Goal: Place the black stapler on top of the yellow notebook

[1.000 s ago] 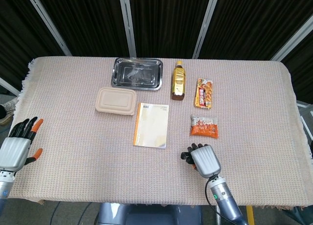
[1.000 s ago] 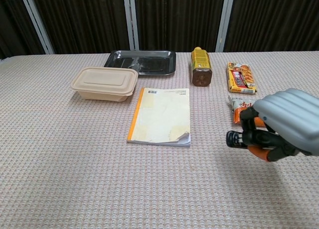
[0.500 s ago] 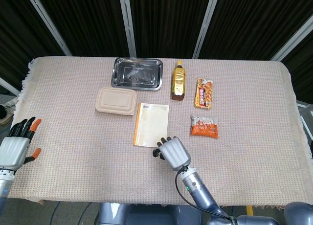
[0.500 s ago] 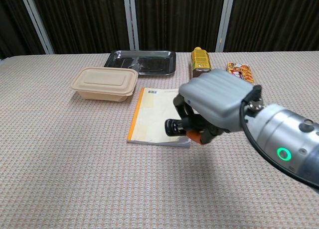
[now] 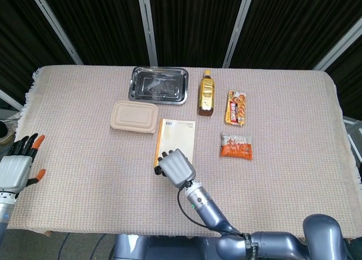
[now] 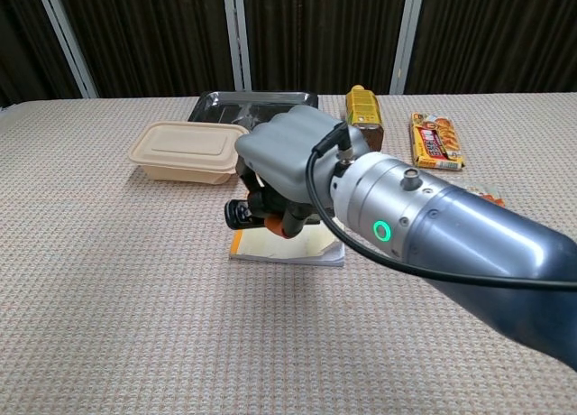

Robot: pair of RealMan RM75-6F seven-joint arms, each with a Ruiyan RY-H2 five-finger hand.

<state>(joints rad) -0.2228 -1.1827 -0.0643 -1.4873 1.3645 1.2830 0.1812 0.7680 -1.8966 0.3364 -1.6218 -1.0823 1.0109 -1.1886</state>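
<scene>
My right hand [image 5: 176, 167] [image 6: 287, 162] holds the black stapler [image 6: 243, 215] with its fingers curled around it. It hovers over the near left part of the yellow notebook [image 5: 180, 137] [image 6: 306, 245], which lies flat in the middle of the table. The hand covers most of the stapler, and only its black end pokes out on the left in the chest view. My left hand [image 5: 17, 168] hangs off the table's left edge with fingers spread, holding nothing.
Behind the notebook sit a beige lidded container [image 5: 134, 116], a metal tray [image 5: 159, 85] and a brown bottle [image 5: 206, 94]. Two snack packets [image 5: 236, 108] [image 5: 236, 146] lie to the right. My right forearm [image 6: 451, 244] crosses the near right of the table.
My right hand has carried the stapler leftward from the near right of the table to above the notebook's near left corner. The left hand has sunk slightly.
</scene>
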